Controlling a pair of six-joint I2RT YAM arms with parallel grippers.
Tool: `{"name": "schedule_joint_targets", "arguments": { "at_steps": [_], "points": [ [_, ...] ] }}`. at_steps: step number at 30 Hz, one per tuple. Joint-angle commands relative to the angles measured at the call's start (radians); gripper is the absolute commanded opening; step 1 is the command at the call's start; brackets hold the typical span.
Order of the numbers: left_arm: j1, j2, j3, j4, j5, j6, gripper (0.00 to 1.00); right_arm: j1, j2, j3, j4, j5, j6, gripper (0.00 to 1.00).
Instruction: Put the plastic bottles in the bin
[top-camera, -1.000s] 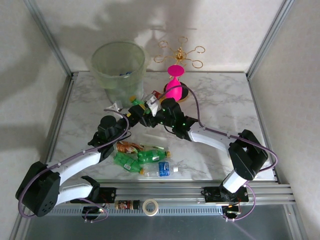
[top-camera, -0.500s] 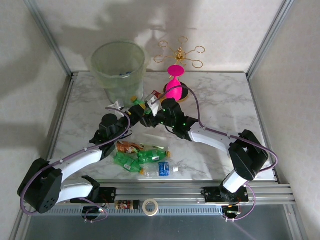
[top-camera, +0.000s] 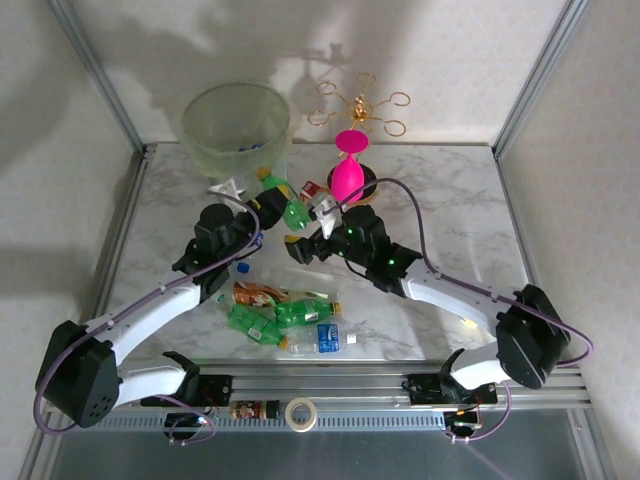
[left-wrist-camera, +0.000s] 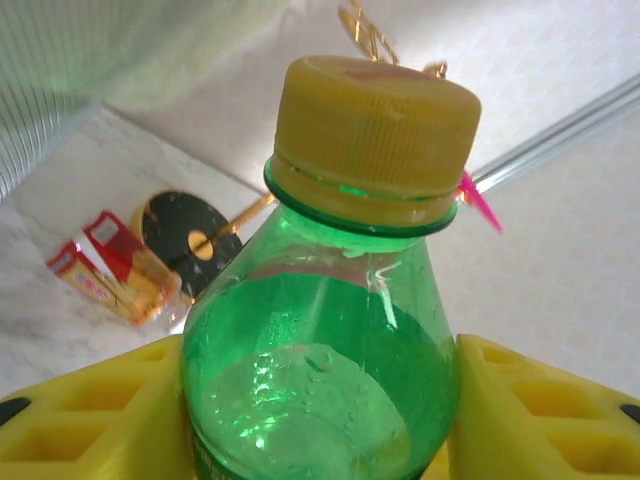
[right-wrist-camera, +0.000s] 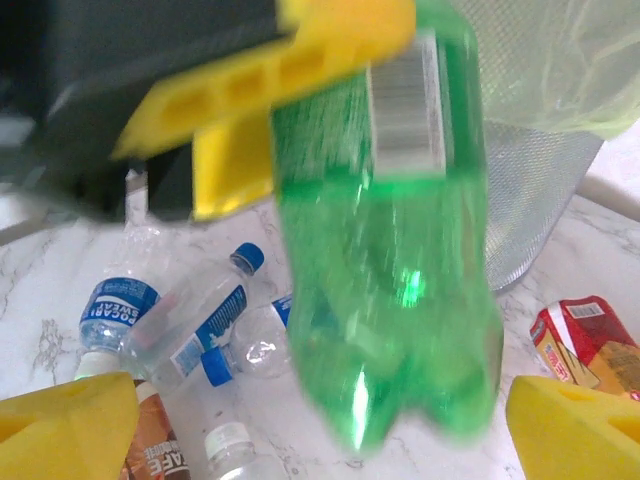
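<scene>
Clearing the bin (top-camera: 214, 150) rim is required before release; green bottle (left-wrist-camera: 330, 300) is clamped in left gripper (left-wrist-camera: 320, 420), right gripper (right-wrist-camera: 320, 440) is spread wide, empty.

My left arm (top-camera: 150, 312) and right arm (top-camera: 452, 290) have white shells between chunky black joints (top-camera: 85, 385). A purple cable (top-camera: 404, 194) loops along each. My fingers (left-wrist-camera: 75, 425) are bright yellow plastic, moulded with rectangular pockets. Tiny green lights (top-camera: 392, 259) dot the right wrist.
</scene>
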Motion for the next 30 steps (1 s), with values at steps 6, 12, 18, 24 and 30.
{"name": "schedule_joint_targets", "arguments": {
  "at_steps": [6,12,18,24,30],
  "points": [
    [0.082,0.081,0.254,-0.023,-0.009,0.089,0.48,-0.021,-0.108,-0.105,0.062,0.121,0.048,0.99],
    [0.162,0.177,0.459,-0.051,0.012,0.132,0.48,-0.048,-0.132,-0.139,0.074,0.158,0.081,0.99],
    [0.232,0.291,0.65,-0.107,-0.032,0.201,0.47,-0.057,-0.143,-0.155,0.067,0.18,0.094,0.99],
    [0.296,0.432,0.792,-0.207,-0.084,0.242,0.47,-0.059,-0.142,-0.159,0.039,0.214,0.113,0.99],
    [0.337,0.563,0.866,-0.289,-0.083,0.244,0.46,-0.062,-0.153,-0.172,0.018,0.237,0.128,0.99]
  ]
}}
